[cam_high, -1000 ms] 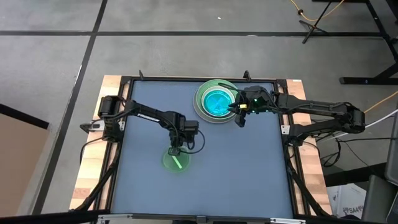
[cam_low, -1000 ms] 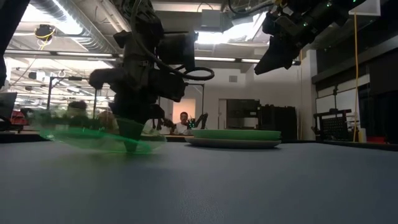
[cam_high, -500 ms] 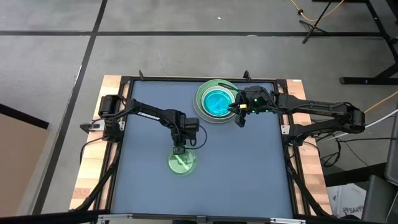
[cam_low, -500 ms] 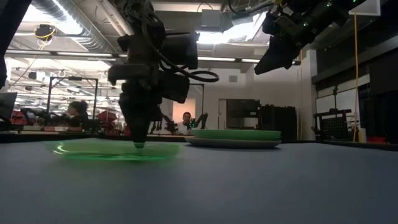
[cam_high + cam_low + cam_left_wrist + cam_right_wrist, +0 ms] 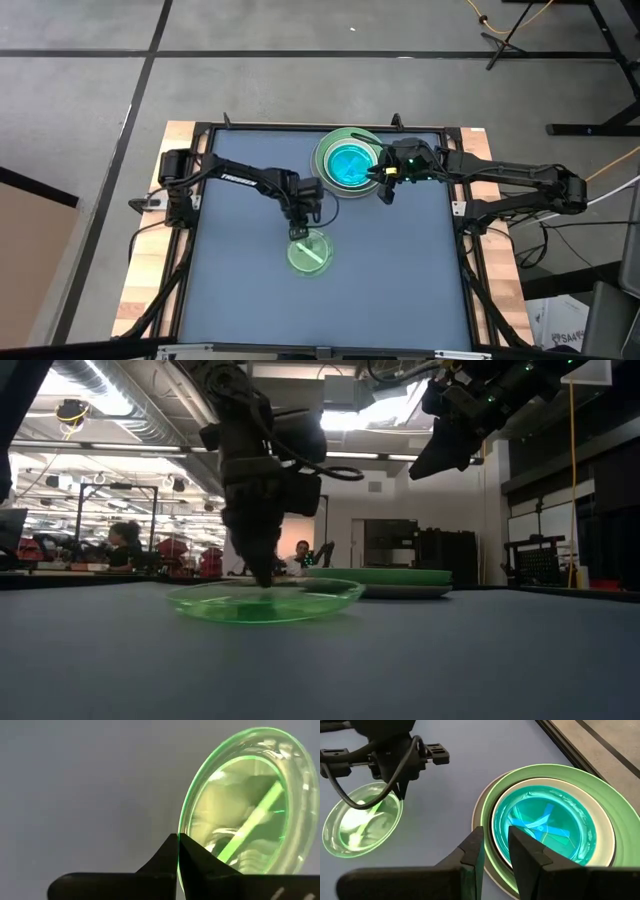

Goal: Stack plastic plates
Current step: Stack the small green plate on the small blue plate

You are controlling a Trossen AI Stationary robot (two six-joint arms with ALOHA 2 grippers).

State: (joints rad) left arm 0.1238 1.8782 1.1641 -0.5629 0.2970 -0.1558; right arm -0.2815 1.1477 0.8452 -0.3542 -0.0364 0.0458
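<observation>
The left hand, closed on the rim of a translucent green plate, holds it on the surface near the plate stack. The right hand hovers beside the stack, fingers partly apart, gripping nothing.

Table: two things resting on my blue-grey table.

I see a stack of plates sitting near the far edge, slightly toward the right: a large grey plate directly on the table, light green and translucent blue ones nested above. A small translucent green plate lies flat near the table's middle, well apart from the stack.
</observation>
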